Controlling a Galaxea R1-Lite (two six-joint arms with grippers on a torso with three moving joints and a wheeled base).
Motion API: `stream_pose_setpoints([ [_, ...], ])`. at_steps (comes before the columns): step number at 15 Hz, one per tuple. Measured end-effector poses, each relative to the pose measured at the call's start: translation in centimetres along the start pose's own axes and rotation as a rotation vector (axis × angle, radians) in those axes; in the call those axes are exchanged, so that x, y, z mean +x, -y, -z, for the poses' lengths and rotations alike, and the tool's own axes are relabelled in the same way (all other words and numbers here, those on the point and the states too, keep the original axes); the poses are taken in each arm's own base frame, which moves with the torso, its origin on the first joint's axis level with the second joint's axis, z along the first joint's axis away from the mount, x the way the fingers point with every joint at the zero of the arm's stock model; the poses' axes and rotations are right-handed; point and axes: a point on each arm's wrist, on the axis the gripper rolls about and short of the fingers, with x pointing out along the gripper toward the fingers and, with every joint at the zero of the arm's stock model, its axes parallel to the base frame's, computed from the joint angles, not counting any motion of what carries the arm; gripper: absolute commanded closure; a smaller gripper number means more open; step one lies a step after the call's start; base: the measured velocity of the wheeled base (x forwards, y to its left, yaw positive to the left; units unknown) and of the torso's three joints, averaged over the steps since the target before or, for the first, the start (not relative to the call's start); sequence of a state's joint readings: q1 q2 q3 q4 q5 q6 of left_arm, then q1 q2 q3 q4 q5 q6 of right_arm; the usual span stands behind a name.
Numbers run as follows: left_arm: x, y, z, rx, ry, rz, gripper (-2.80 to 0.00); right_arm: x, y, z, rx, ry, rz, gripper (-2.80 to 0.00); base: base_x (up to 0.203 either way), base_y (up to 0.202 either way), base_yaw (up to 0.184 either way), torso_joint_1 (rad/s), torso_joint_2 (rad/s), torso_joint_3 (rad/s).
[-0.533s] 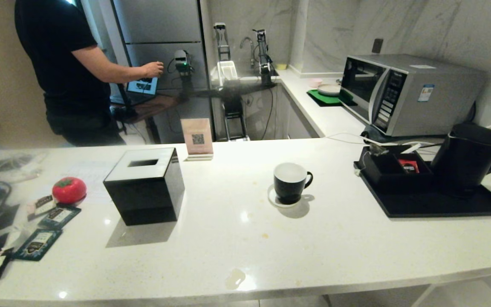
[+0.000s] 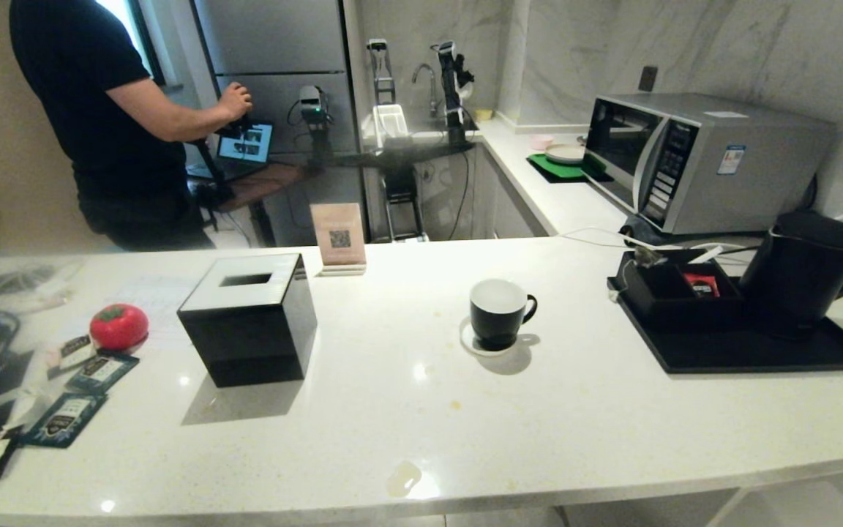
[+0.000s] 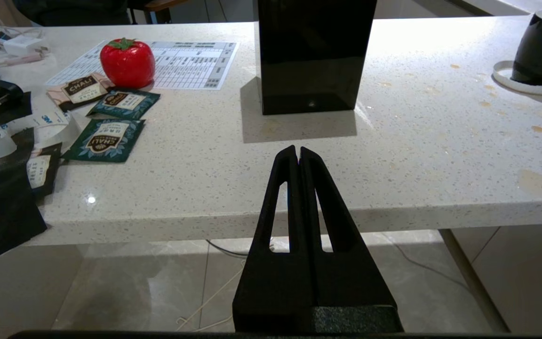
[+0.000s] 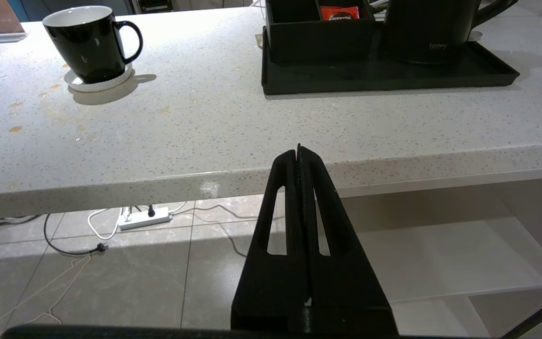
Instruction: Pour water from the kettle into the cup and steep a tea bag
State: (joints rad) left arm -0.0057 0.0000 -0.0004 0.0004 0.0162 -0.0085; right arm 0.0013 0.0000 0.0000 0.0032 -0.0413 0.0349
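Just off the bench's near edge: left tool point(image 3: 298, 153) and right tool point(image 4: 298, 150), both pinched narrow, holding nothing, neither over the bench.
Mid bench: cup point(image 2: 498, 313) upright on a coaster point(image 2: 469, 342), inside white; no tea bag seen in it.
Right end: kettle point(image 2: 802, 271) on a tray point(image 2: 743, 355), well apart from the cup.
Far side: person's hand point(image 2: 235, 99) has shifted at the screen.
Change on bench: none.
Meaning: pouring not begun; reaching for the kettle likely comes first.
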Motion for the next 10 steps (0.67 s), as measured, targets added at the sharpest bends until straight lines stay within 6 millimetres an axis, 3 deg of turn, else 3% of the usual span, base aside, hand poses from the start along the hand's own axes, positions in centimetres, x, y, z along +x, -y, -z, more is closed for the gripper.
stream_pose_setpoints([
  [10,0.00,0.00,0.00,-0.002,0.000,0.002,0.00,0.00,0.00,0.00,0.000,0.000,0.000,0.00,0.000,0.000,0.000,0.000,0.00,0.000],
])
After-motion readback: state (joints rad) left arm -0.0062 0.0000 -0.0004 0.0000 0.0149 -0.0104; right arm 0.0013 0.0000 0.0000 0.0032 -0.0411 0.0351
